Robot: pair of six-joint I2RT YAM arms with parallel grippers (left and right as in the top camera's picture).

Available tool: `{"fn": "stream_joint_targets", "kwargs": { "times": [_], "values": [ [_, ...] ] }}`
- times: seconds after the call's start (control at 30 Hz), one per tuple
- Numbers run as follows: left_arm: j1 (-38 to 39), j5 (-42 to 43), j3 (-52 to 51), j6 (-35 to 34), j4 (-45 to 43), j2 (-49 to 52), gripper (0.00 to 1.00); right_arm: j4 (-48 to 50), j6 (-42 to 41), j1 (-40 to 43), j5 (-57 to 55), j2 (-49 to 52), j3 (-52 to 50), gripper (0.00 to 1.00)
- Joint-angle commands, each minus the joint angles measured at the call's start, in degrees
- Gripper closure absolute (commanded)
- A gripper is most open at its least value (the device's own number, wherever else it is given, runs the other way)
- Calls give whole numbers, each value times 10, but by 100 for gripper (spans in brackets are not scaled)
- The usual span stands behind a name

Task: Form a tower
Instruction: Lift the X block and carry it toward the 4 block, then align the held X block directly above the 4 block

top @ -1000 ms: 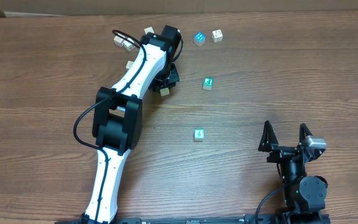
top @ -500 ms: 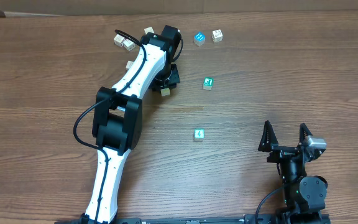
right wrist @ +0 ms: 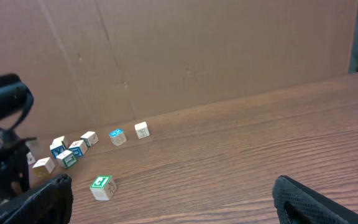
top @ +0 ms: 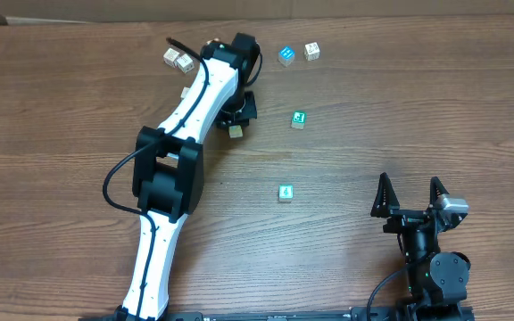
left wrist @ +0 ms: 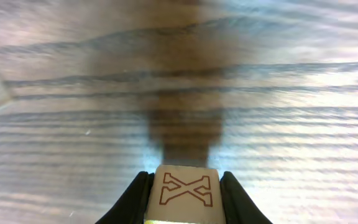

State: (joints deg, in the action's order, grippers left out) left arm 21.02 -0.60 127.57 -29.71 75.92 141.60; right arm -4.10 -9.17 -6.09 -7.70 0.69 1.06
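Overhead: left gripper (top: 236, 119) clenched on small wooden cube (top: 236, 131) at far side of table (top: 61, 134). No tower built yet; green-faced cube (top: 286, 192) sits mid-table, well apart, open wood around it. Right gripper (top: 410, 198) idle, jaws spread.

Left wrist: X cube (left wrist: 185, 190) pinched squarely between both fingers (left wrist: 132, 199); lift straight, keep level.

Right wrist: loose cubes near far edge; green cube (right wrist: 101, 185) nearest, clear room.

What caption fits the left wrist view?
Left gripper shut on a wooden cube with a red-outlined X, above a blurred wooden table.
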Motion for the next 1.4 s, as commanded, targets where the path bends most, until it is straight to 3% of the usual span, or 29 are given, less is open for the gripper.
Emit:
{"fn": "stream_joint_targets", "kwargs": {
  "times": [0.0,0.5,0.83,1.0,1.2,1.37],
  "values": [
    [6,7,50,15,27,-40,96,2,3,-3,0,-5,-6,0],
    [39,9,62,34,206,-177,95,2,3,-3,0,-5,-6,0],
    [127,47,51,59,209,-192,96,2,3,-3,0,-5,-6,0],
    [168,41,16,11,209,-192,95,2,3,-3,0,-5,-6,0],
    [203,-26,-22,-75,200,-192,95,2,3,-3,0,-5,-6,0],
    [223,-43,-55,-124,157,-192,96,2,3,-3,0,-5,-6,0]
  ]
}}
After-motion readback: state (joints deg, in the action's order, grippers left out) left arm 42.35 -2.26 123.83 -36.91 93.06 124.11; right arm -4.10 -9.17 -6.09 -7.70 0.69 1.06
